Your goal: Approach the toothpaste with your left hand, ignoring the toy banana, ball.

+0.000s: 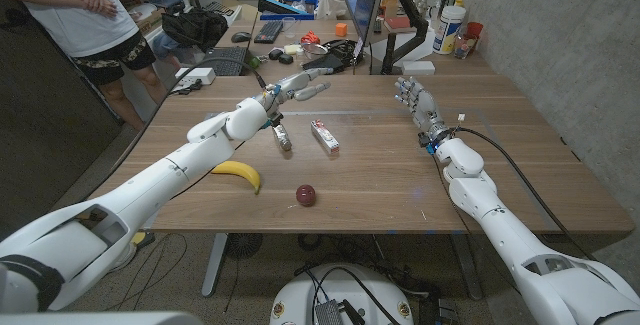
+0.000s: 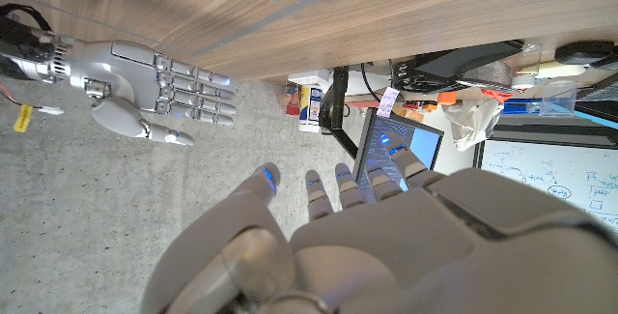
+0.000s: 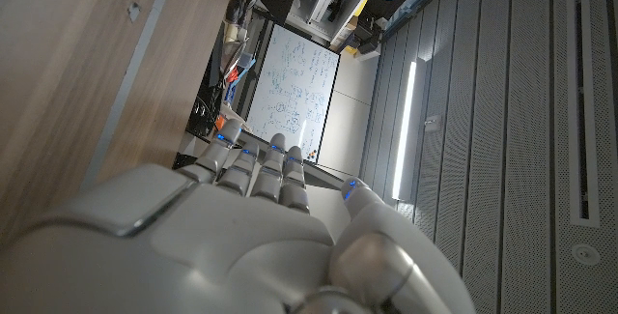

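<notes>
White toothpaste (image 1: 324, 137) | long axis near-far, slight diagonal | L hand (image 1: 300, 86) above-left

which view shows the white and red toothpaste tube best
The head view: the white and red toothpaste tube lies in full on the wooden table, just nearer than the left hand. In both wrist views I cannot make the tube out.

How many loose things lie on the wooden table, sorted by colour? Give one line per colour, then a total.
Yellow: 1, the toy banana
Dark red: 1, the ball
White with red: 1, the toothpaste
Silver: 1, a can or tube
Total: 4
</notes>
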Motion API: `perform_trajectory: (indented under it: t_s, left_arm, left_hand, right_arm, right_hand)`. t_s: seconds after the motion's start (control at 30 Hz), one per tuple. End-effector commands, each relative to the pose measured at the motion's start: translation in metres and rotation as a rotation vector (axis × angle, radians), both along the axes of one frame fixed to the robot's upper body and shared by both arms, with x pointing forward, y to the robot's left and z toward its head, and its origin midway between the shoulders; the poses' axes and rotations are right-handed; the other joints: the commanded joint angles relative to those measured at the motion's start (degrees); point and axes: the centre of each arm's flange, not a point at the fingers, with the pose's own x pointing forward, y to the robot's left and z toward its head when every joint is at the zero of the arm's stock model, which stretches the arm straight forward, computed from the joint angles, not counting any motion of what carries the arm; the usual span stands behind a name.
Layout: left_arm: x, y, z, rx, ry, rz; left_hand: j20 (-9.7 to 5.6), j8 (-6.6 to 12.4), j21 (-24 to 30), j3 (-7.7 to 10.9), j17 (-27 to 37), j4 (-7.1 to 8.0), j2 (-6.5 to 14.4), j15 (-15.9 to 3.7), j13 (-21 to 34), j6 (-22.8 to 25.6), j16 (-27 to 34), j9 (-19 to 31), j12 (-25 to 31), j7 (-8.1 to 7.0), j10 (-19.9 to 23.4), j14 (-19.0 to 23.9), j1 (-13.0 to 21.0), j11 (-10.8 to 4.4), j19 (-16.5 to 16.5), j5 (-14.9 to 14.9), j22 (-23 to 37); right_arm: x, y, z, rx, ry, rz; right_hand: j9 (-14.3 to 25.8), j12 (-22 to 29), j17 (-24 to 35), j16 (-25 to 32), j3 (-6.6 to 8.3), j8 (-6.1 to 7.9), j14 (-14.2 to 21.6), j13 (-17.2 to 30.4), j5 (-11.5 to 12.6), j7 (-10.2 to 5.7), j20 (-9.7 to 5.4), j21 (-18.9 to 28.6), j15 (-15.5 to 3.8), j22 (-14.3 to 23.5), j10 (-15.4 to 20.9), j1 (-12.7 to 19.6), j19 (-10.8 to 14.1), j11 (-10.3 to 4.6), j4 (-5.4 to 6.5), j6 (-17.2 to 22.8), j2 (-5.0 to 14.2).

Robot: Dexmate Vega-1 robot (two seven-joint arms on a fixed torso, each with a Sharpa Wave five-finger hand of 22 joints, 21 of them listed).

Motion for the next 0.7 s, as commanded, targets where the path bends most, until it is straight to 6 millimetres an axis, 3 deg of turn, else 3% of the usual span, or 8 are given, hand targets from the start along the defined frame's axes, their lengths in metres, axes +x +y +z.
perform_trajectory:
  t_s: [0.03,0.7]
  left_arm:
    - [0.0020,0.0008,-0.0032,0.018,0.009,0.010]
    - [0.0023,-0.0006,-0.0075,0.039,0.020,0.020]
  left_hand:
    - [0.22,0.40,-0.1,-0.01,0.2,-0.43,0.0,-4.09,0.3,0.3,0.1,0.1,0.4,-0.20,0.4,0.2,0.8,-0.27,0.0,0.1,0.2]
    - [0.10,0.76,-0.3,-0.09,0.2,-0.46,0.1,-4.33,0.3,1.4,0.2,0.2,0.6,-0.19,1.2,0.4,1.1,-0.33,-0.1,0.1,0.2]
  right_arm:
    - [-0.0001,0.0019,-0.0001,-0.002,0.000,-0.001]
    - [-0.0010,0.0011,-0.0002,-0.003,-0.003,-0.003]
  right_hand:
    - [0.2,0.0,0.1,0.1,0.45,0.36,0.5,0.3,0.2,0.11,-2.95,-0.1,0.12,0.2,0.3,-0.3,0.3,-0.07,0.03,0.5,2.61]
    - [0.2,0.0,0.1,0.2,0.49,0.37,0.6,0.3,0.2,0.09,-2.91,-0.4,0.26,0.2,0.4,-0.3,0.4,0.00,0.01,0.5,2.57]
